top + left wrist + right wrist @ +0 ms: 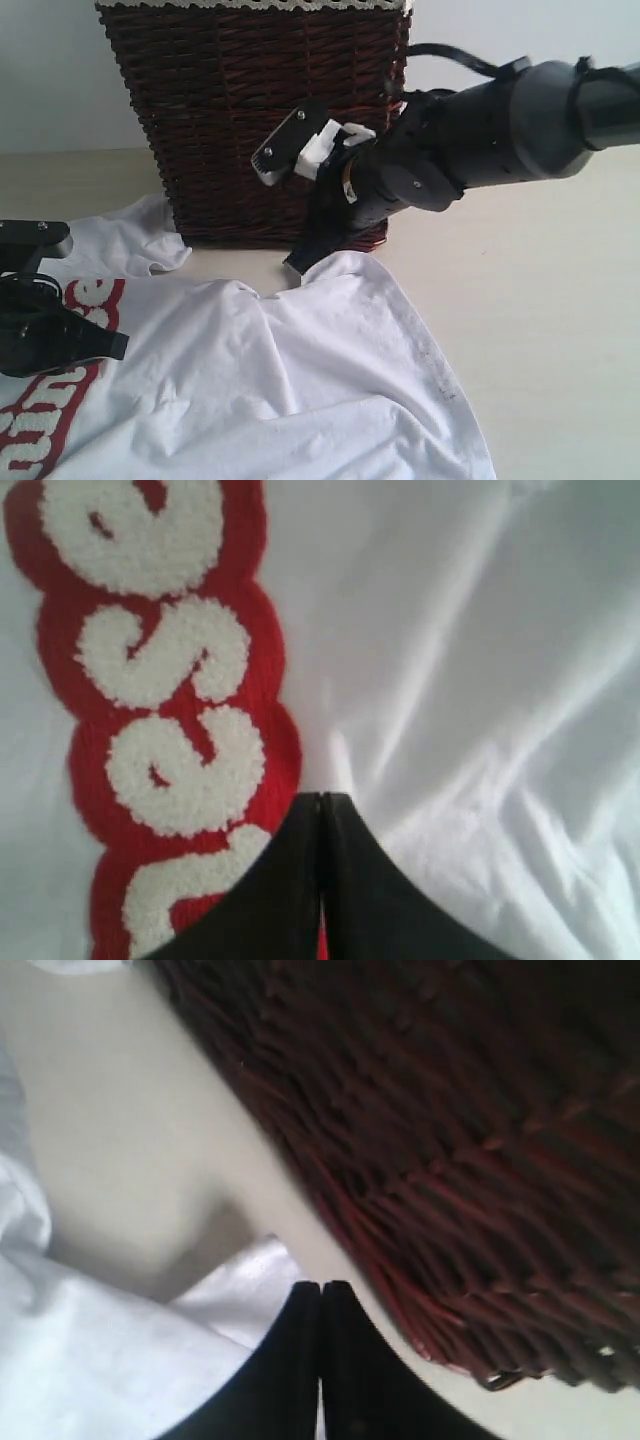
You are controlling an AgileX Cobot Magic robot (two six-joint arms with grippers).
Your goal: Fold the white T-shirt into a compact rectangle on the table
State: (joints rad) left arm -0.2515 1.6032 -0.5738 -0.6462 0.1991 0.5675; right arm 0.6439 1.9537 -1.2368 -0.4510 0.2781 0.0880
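Note:
The white T-shirt (300, 380) lies rumpled on the table (540, 300), its red-edged fuzzy letters (170, 680) at the left. My left gripper (118, 345) is low over the chest beside the letters. Its jaws are shut (322, 798), tips at the cloth, and no fabric shows between them. My right gripper (297, 266) points down at a raised corner of the shirt (250, 1275) just in front of the basket. Those jaws are shut too (322, 1286), and the corner is pinched between them, held up off the table.
A dark brown wicker basket (250, 110) with a white lace rim stands at the back, close behind the right gripper (480, 1160). Bare table stretches to the right of the shirt (560, 380).

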